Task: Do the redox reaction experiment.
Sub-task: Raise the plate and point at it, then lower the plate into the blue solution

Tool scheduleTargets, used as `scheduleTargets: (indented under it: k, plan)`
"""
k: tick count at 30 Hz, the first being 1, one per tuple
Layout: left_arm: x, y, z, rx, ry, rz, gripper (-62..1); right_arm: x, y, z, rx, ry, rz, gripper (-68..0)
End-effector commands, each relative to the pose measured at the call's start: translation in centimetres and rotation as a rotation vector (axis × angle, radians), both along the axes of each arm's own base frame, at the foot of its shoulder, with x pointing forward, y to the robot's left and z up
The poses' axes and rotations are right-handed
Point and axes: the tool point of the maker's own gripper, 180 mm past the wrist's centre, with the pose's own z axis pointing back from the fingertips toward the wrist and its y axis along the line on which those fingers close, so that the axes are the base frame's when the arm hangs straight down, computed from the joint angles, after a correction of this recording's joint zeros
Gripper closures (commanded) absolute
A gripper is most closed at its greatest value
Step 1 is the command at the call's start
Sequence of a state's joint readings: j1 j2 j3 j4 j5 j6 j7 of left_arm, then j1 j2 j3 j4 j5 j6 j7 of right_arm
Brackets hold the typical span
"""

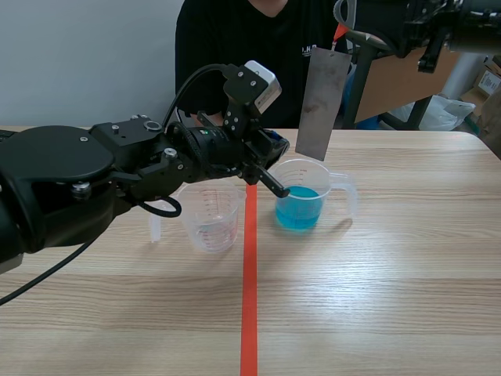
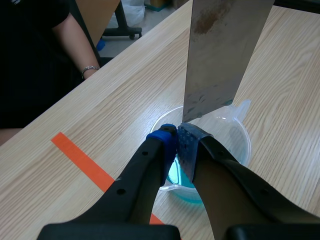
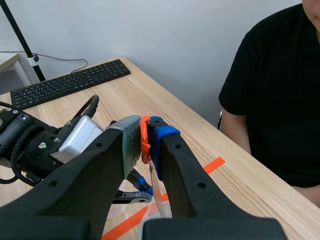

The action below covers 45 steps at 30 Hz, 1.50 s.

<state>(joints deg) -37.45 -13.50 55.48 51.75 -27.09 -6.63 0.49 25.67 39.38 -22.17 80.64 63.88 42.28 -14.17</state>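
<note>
A grey metal plate point(image 1: 321, 102) hangs upright from my raised right gripper point(image 3: 146, 131), which is shut on an orange tab point(image 3: 144, 137) at the plate's top. The plate's lower edge point(image 2: 200, 112) sits just above the rim of a clear handled cup of blue liquid point(image 1: 299, 210). My left gripper point(image 1: 280, 190) is shut with nothing between its pads. Its tips point(image 2: 177, 132) point over the near-left side of the blue cup point(image 2: 235, 145), just left of the plate's lower corner.
An empty clear measuring cup point(image 1: 210, 215) stands left of the orange-red tape line, under my left arm. A person in black point(image 1: 235, 39) sits across the table, a wrist point(image 2: 90, 70) near its far edge. A keyboard point(image 3: 70, 82) lies off to the side.
</note>
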Motion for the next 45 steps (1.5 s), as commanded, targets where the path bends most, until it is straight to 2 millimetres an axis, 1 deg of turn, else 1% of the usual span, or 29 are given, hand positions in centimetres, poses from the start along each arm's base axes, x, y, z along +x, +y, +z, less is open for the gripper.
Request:
scheduleTargets:
  k: [1,4,6,8,10,14,20,23,27,33,36,39,42,45]
  plan:
    - [0.2,-0.9,1.9,-0.042,-0.037,-0.019,-4.7,-0.1,0.0,1.8,0.027,-0.047,0.01,-1.5]
    - [-0.1,-0.9,1.6,-0.041,-0.029,-0.024,-4.7,-0.1,0.0,1.8,0.027,-0.047,0.01,-1.5]
    - [-0.2,-0.4,1.3,-0.044,-0.03,-0.02,-4.7,-0.1,0.0,1.8,0.027,-0.047,0.01,-1.5]
    - [-0.4,0.5,1.1,-0.054,-0.042,-0.013,-4.7,-0.1,0.0,1.8,0.027,-0.047,0.01,-1.5]
    - [-0.7,1.9,0.5,-0.037,-0.04,-0.005,-4.7,-0.1,0.0,1.8,0.027,-0.047,0.01,-1.5]
    - [-1.8,5.9,-0.3,-0.026,-0.002,0.033,-4.7,-0.1,0.0,1.8,0.027,-0.047,0.01,-1.5]
    - [-4.4,13.4,-0.6,0.004,0.043,0.123,-4.7,-0.1,0.0,1.8,0.027,-0.047,0.01,-1.5]
    - [-6.4,17.0,-1.4,0.056,0.07,0.166,-4.7,-0.1,0.0,1.8,0.028,-0.047,0.01,-1.5]
    - [-9.6,21.6,-2.7,0.114,0.125,0.239,-4.7,-0.1,0.0,1.8,0.028,-0.046,0.01,-1.5]
    - [-15.2,27.2,-5.4,0.178,0.248,0.363,-4.7,-0.1,0.0,1.5,0.014,-0.047,0.007,-1.5]
    - [-18.1,29.3,-6.6,0.194,0.307,0.419,-4.7,-0.1,0.1,1.3,0.0,-0.048,0.006,-1.5]
    - [-21.0,30.9,-7.8,0.209,0.375,0.478,-4.7,-0.1,0.0,1.1,0.003,-0.044,0.005,-1.5]
    - [-23.9,32.1,-8.8,0.218,0.439,0.528,-4.7,-0.2,0.2,0.7,-0.004,-0.043,0.004,-1.5]
    - [-26.5,32.7,-9.6,0.224,0.494,0.567,-4.7,-0.2,0.3,0.3,-0.008,-0.039,0.004,-1.5]
